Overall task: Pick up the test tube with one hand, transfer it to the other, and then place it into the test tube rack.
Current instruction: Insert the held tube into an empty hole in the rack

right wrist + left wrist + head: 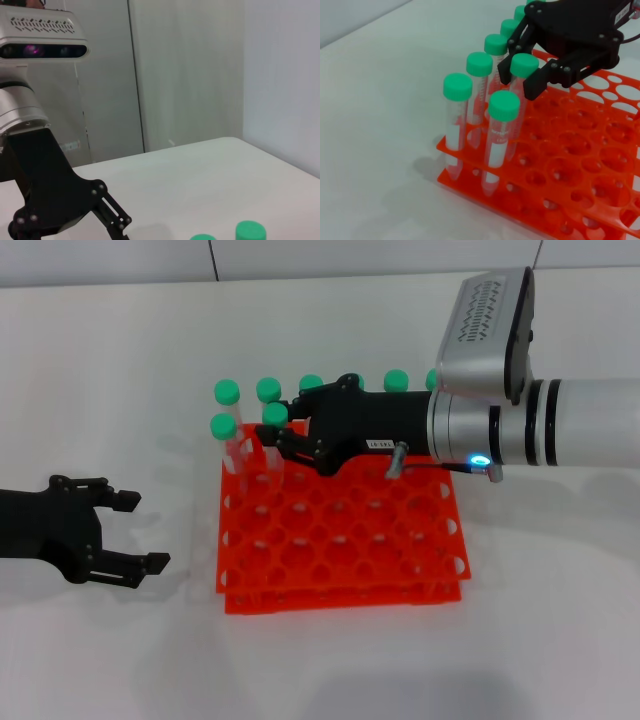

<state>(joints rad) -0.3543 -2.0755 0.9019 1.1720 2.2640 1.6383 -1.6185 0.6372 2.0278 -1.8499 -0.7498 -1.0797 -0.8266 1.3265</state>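
Now I am idling the left gripper [135,530] with jaws spread, empty, left of the test tube rack [340,540]. Farther back, the right gripper [527,75] is clasping the test tube [522,92], seated in the rack; neighbouring tubes [479,95] are crowding it, so next I judge: release, lift straight.

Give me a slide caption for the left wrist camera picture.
Right gripper closed around a green-capped test tube standing in the orange rack.
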